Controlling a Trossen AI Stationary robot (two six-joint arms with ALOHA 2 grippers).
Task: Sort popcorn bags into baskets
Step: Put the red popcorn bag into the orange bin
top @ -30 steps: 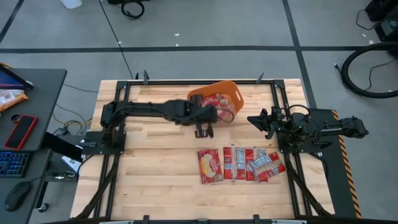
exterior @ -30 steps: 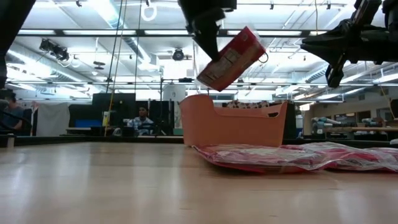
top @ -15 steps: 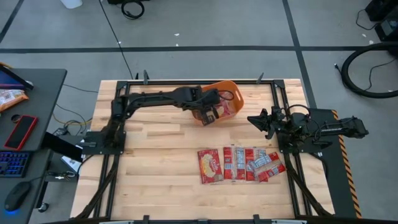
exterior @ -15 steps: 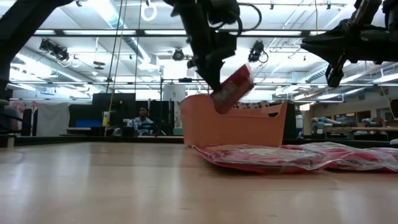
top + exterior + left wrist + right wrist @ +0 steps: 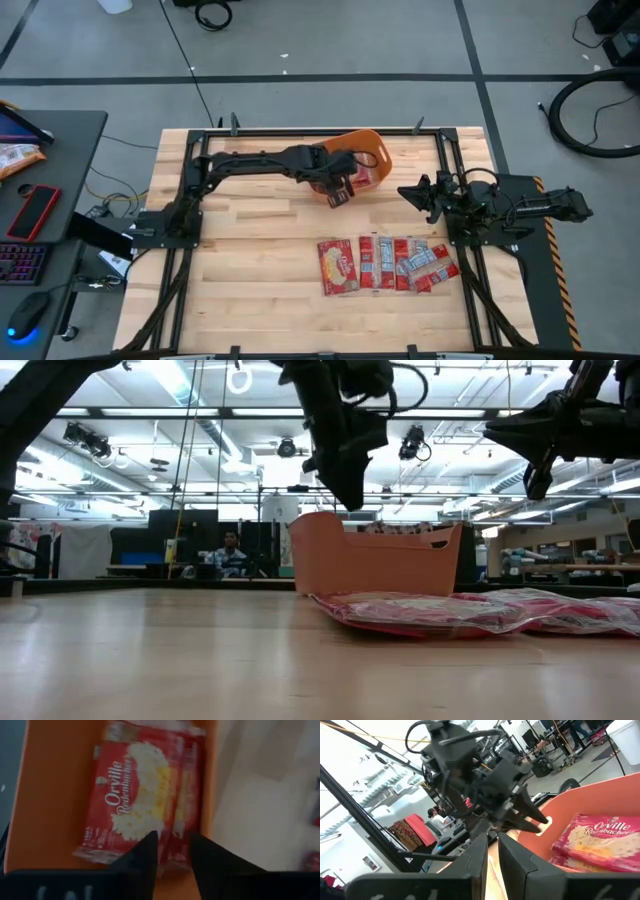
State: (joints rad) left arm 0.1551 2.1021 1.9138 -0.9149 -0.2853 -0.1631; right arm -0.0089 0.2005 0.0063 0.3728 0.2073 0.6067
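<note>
The orange basket (image 5: 374,150) stands at the table's far middle, and red popcorn bags (image 5: 135,800) lie flat on its floor. My left gripper (image 5: 338,190) hangs over the basket's near-left rim (image 5: 330,518), open, with nothing between its fingers (image 5: 145,857). A row of popcorn bags (image 5: 385,263) lies flat on the wood near the table's right front: a larger one (image 5: 337,266) on the left, narrower ones (image 5: 410,262) beside it. My right gripper (image 5: 412,192) waits in the air right of the basket, a narrow gap between its fingers and nothing in it.
Black frame rails (image 5: 190,240) run along the table's left and right sides. A dark desk (image 5: 40,190) with a phone and keyboard stands left of the table. A person (image 5: 230,550) sits in the room behind. Bare wood (image 5: 250,270) lies left of the bag row.
My left gripper has carried a popcorn bag toward the table's far edge and down to the basket's near rim. There it has opened and let go. The bag has dropped out of sight into the basket.
</note>
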